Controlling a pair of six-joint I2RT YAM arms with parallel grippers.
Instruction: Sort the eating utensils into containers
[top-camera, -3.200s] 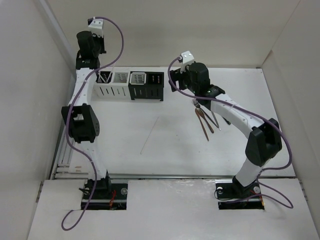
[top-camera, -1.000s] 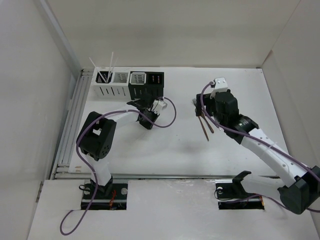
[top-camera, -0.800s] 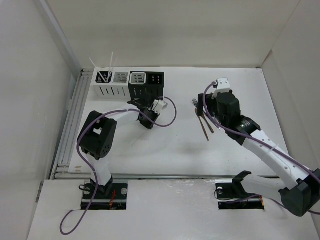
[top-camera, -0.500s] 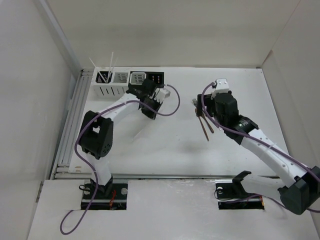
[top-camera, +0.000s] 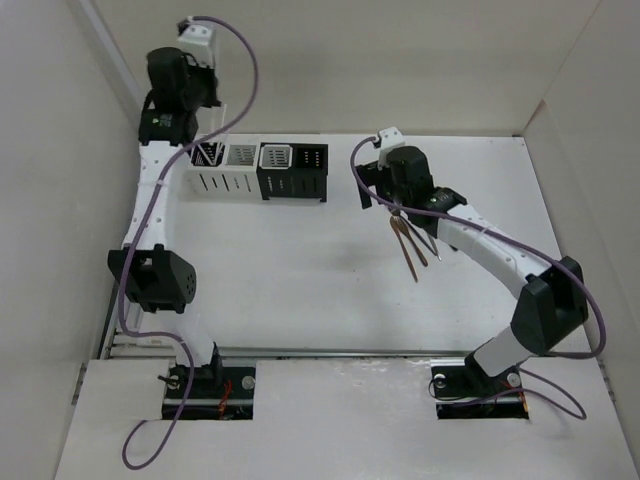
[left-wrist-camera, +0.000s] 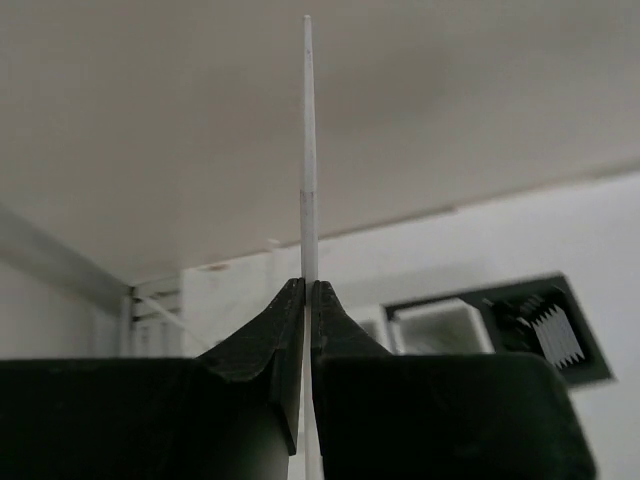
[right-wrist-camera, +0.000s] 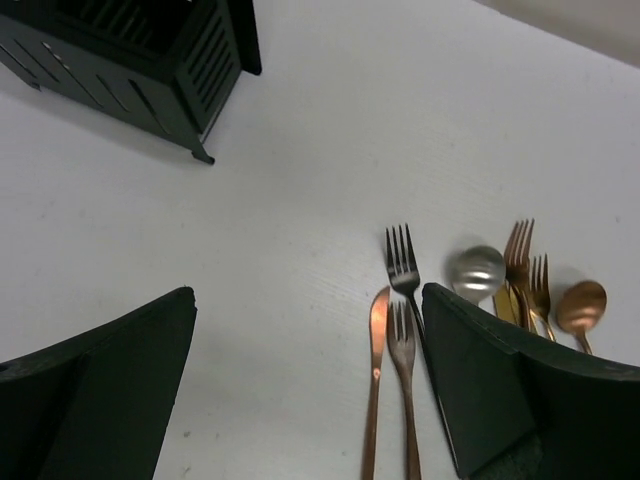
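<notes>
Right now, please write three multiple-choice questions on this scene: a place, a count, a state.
1. Where do the loose utensils lie? A in a bowl; B on the table below the right gripper; C on a shelf.
2. How many caddies stand in the row? A two; B four; C six.
3. The left gripper is: A open; B shut on a fork; C shut on a white chopstick.
B: the right wrist view shows them there. B: two white, two black. C: the left wrist view shows it pinched.
</notes>
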